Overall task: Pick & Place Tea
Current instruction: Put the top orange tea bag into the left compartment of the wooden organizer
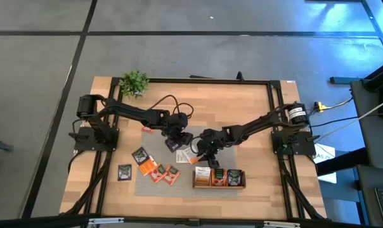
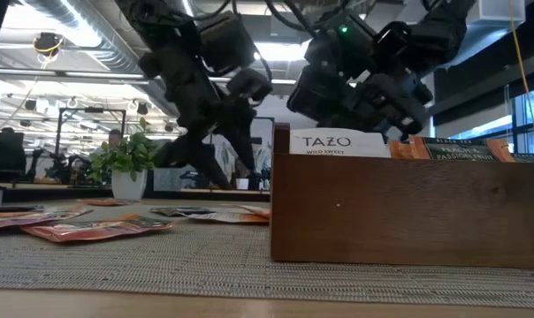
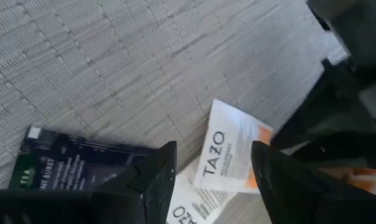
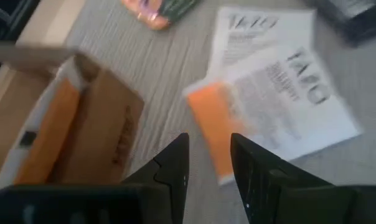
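Bright ceiling lights in low view, arms backlit dark, right wrist view motion-blurred, tabletop evenly lit

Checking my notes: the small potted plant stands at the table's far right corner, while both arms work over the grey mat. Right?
Not quite: the potted plant stands at the far left corner, as the high view shows. Both arms do work over the grey mat.

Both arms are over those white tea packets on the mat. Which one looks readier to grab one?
Probably the left. The left gripper hangs open right over a white sachet, a finger on each side. The right gripper also hovers above white sachets, but its fingers stand narrower and empty.
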{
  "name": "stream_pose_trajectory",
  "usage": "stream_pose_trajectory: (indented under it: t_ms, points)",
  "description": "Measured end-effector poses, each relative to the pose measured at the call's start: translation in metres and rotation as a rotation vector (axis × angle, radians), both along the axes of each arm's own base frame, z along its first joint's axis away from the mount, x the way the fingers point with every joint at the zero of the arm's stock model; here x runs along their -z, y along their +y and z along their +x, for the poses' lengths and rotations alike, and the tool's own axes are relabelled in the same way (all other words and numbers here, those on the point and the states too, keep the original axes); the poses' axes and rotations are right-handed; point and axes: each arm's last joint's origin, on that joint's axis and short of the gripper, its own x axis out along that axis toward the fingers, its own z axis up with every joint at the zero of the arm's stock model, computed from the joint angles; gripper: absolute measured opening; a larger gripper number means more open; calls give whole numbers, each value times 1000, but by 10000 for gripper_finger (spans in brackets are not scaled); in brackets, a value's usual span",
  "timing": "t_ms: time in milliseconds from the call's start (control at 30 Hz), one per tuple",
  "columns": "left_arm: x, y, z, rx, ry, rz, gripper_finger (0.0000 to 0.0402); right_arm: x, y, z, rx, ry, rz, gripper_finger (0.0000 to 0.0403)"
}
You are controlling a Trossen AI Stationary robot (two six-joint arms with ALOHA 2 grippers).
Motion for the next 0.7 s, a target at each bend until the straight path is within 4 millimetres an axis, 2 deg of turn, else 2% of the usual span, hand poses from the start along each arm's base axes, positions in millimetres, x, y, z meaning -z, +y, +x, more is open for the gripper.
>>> stream_pose_trajectory:
  t_ms: [333,700]
  points:
    - [21,-2,4,37,53,-59,200,17,2,3,-9,35,10,120]
    - [34,-3,10,83,51,-134,200,19,3,3,-13,37,9,120]
